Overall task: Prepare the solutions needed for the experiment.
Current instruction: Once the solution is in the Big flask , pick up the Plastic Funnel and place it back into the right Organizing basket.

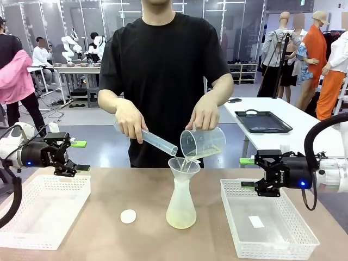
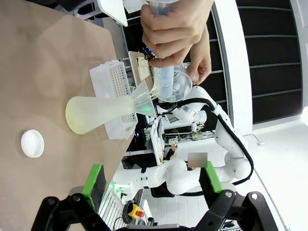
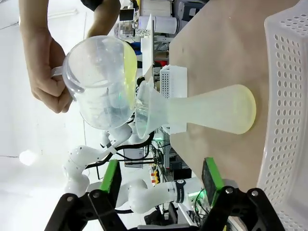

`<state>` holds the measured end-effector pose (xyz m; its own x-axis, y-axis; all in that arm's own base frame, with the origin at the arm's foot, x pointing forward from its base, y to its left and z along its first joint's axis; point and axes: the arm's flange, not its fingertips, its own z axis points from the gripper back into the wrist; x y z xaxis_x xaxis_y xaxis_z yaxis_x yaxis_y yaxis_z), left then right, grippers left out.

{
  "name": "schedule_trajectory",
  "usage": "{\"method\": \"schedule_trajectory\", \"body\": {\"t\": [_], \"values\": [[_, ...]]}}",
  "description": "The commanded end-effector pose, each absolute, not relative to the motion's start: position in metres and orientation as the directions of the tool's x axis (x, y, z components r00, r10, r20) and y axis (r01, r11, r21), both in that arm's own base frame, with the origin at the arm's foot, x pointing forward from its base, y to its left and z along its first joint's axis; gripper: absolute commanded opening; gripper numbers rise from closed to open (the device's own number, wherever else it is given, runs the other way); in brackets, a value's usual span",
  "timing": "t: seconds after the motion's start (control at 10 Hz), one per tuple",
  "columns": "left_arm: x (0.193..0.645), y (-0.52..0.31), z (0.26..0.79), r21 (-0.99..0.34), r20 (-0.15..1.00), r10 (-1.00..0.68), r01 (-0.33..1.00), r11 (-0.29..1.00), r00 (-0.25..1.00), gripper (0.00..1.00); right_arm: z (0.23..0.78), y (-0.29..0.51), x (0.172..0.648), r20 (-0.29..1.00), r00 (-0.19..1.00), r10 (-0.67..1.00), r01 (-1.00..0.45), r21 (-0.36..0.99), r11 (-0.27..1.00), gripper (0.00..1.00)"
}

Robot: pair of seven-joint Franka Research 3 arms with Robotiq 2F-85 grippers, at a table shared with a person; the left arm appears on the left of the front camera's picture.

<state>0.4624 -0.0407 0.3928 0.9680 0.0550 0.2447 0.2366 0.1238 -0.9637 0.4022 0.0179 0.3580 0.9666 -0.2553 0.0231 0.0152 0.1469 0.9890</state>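
Above the flask point(image 1: 181, 209), pour the jug's point(image 1: 202, 142) yellow liquid point(image 3: 129, 72) slowly into the funnel point(image 1: 184, 165); left claw point(image 1: 81, 156) and right claw point(image 1: 247, 172) spread, empty

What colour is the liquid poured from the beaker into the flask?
The liquid is pale yellow, see-through; the right wrist view shows it best.

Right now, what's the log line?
person pouring yellow liquid from jug into funnel on flask | left fingers open, empty | right fingers open, empty

No writing could be read from where I stood.
Small white lettering sat on the bodies of the left gripper point(image 1: 81, 156) and the right gripper point(image 1: 247, 172), too tiny to make out.
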Motion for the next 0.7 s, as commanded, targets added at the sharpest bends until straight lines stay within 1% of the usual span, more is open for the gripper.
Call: {"method": "schedule_trajectory", "body": {"t": [0.0, 0.1, 0.2, 0.6], "values": [[0.4625, -0.0406, 0.3928, -0.961, 0.254, 0.055, 0.246, 0.124, 0.966, 1.00, 0.3590, 0.0212, 0.4105, 0.024, 0.968, -0.248, 0.009, 0.991, 0.133, 0.85], [0.4625, -0.0406, 0.3928, -0.961, 0.254, 0.055, 0.246, 0.124, 0.966, 1.00, 0.3601, 0.0253, 0.4132, 0.048, 0.980, -0.195, -0.014, 0.985, 0.171, 0.85], [0.4625, -0.0406, 0.3928, -0.961, 0.254, 0.055, 0.246, 0.124, 0.966, 1.00, 0.3577, 0.0199, 0.4034, 0.022, 0.968, -0.250, 0.015, 0.989, 0.147, 0.85], [0.4625, -0.0406, 0.3928, -0.961, 0.254, 0.055, 0.246, 0.124, 0.966, 1.00, 0.3577, 0.0199, 0.4034, 0.022, 0.968, -0.250, 0.015, 0.989, 0.147, 0.85]]}}
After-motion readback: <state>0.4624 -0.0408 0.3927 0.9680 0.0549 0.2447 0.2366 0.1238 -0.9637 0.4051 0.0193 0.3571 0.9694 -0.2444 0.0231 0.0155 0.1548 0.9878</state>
